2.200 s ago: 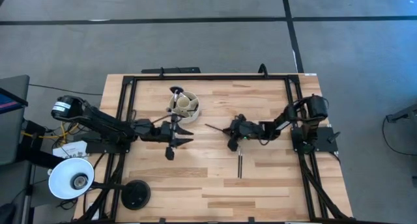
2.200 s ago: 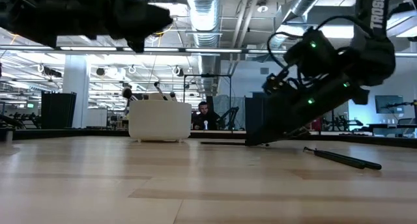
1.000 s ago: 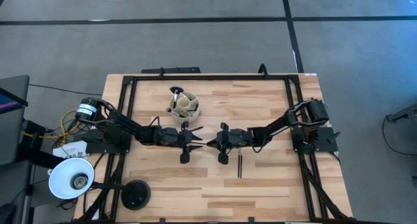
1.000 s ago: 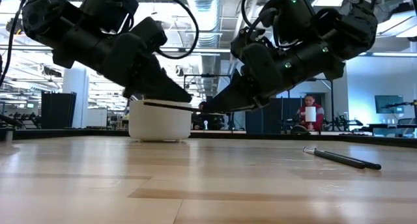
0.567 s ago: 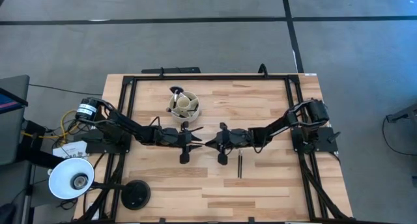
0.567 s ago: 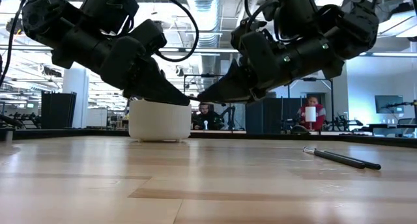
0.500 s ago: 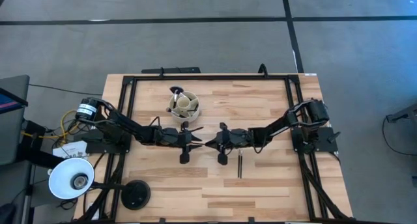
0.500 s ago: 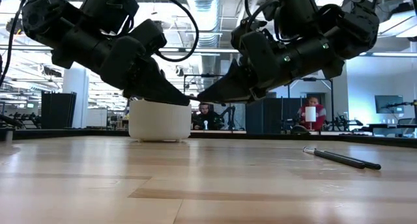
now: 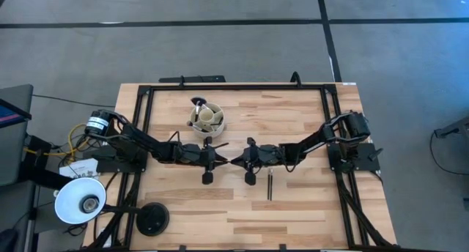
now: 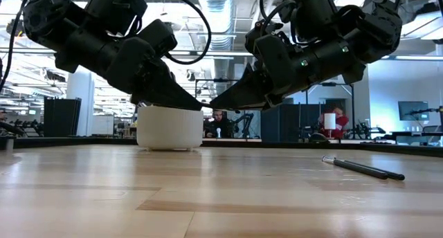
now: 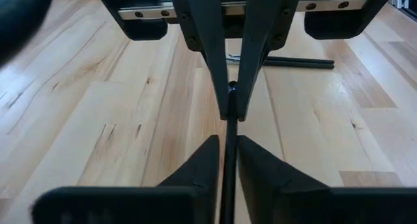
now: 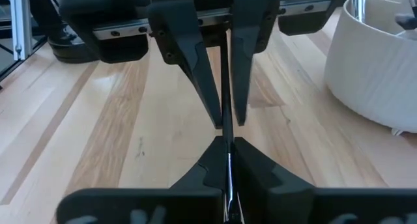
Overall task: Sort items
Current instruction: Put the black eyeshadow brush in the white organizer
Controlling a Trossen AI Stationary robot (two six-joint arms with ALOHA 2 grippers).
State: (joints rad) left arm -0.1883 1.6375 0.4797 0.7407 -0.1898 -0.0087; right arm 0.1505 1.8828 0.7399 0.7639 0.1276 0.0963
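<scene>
— Where do we see the container?

— The round cream cup (image 9: 196, 121) stands on the worktop (image 9: 308, 120), toward the far edge and a little toward the left edge. Inside we can make out pale divided sections.

— And what is in it?

— Some brushes stand in it. One with a dark fluffy head (image 9: 198, 102) leans out over the rim on the far side. From the right wrist view a silvery handle (image 12: 357, 2) rises out of the cup. How many there are, and in which section each stands, we cannot tell.

— Where are the arms?

— Both meet near the middle of the worktop, just on the near side of the cup and above the wood. The left gripper (image 9: 220, 160) and the right gripper (image 9: 238, 161) point tip to tip, with one thin dark brush (image 12: 225, 87) running between them.

— How do the jaws stand?

— The right jaws are pressed together on the brush. The left jaws stand close on both sides of the same brush, but we cannot tell if they pinch it.

— Anything else?

— Two more dark brushes lie flat on the worktop, nearer to the near edge and to the right of the grippers, well apart from the cup.
</scene>
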